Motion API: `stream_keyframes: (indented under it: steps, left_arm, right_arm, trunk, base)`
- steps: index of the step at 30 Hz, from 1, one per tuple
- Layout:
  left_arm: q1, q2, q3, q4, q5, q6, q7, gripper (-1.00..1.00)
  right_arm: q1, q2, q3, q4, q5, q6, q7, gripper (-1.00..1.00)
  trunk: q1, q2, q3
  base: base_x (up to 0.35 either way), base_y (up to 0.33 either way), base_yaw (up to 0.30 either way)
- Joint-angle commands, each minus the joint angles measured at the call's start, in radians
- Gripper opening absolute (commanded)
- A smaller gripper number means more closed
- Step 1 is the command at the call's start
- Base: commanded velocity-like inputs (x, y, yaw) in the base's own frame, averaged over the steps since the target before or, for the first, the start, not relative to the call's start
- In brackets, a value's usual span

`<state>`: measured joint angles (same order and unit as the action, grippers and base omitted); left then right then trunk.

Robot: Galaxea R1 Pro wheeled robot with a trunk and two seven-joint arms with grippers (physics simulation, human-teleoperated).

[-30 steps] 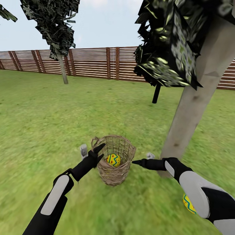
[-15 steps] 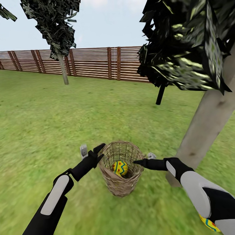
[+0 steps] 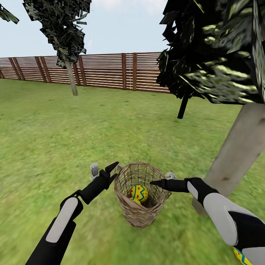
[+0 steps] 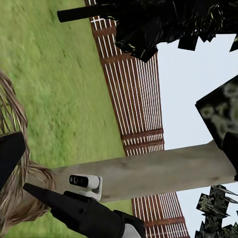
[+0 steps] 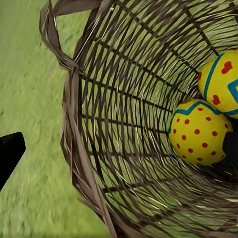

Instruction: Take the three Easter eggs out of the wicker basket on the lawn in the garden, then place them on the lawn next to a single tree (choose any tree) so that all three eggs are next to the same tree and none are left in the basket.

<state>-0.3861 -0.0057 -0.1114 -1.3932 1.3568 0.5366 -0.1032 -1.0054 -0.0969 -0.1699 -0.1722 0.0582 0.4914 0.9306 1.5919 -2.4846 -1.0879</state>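
The left tool (image 3: 111, 170) sat low and left of centre in the head view, fingers spread, tips just beside the basket (image 3: 141, 213) rim on its left side. The right tool (image 3: 156, 182) came in from the lower right, its dark tip reaching over the rim's right edge — spread or pressed together, I could not tell.

The basket stood upright on the lawn (image 3: 55, 140), low in the middle of the frame. Two eggs (image 5: 199, 131) lay touching at its bottom in the right wrist view — the second (image 5: 221, 82) partly cut by the frame edge. A third egg (image 3: 241, 256) lay on the grass at the lower right corner, half hidden by the right forearm.

The pale tree (image 3: 237, 151) trunk rose just right of the basket. The fence (image 3: 103, 70) crossed the upper part of the frame.
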Motion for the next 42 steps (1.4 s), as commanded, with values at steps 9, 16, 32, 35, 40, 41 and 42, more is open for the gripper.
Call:
stream_keyframes:
  steps: [9,16,32,35,40,41,42]
  left_arm:
    - [0.0,0.0,0.002,0.0,0.004,0.005,-0.001,1.0]
    - [0.0,0.0,0.002,0.0,0.004,0.005,-0.001,1.0]
    - [0.0,0.0,0.001,0.0,0.002,0.003,-0.001,1.0]
    - [0.0,0.0,0.0,0.0,0.002,0.003,-0.001,1.0]
    - [0.0,0.0,-0.001,0.0,0.002,0.002,-0.001,1.0]
    - [0.0,0.0,-0.001,0.0,0.002,0.002,-0.001,1.0]
    - [0.0,0.0,-0.001,0.0,0.002,0.002,-0.001,1.0]
  right_arm:
    - [0.0,0.003,-0.008,-0.001,0.008,0.007,0.002,1.0]
    - [0.0,0.003,-0.008,-0.001,0.008,0.007,0.003,1.0]
    - [0.0,0.003,-0.008,-0.001,0.008,0.002,0.001,1.0]
    - [0.0,0.004,-0.008,-0.001,0.008,-0.001,0.001,1.0]
    - [0.0,0.005,-0.007,-0.001,0.008,-0.002,0.001,1.0]
    - [0.0,0.005,-0.007,-0.001,0.008,-0.002,0.001,1.0]
    - [0.0,0.006,-0.007,-0.001,0.008,-0.002,0.001,1.0]
  trunk:
    - [0.0,0.0,-0.001]
    - [0.0,0.0,-0.001]
    - [0.0,0.0,0.004]
    - [0.0,0.0,0.004]
    - [0.0,0.0,0.004]
    - [0.0,0.0,0.004]
    - [0.0,0.0,0.004]
  base:
    - [0.133,0.144,0.0]
    - [0.211,0.223,-0.054]
    - [0.104,0.101,-0.248]
    - [0.0,0.0,-0.054]
    - [0.0,0.0,-0.006]
    - [0.0,0.0,0.0]
    - [0.0,0.0,0.0]
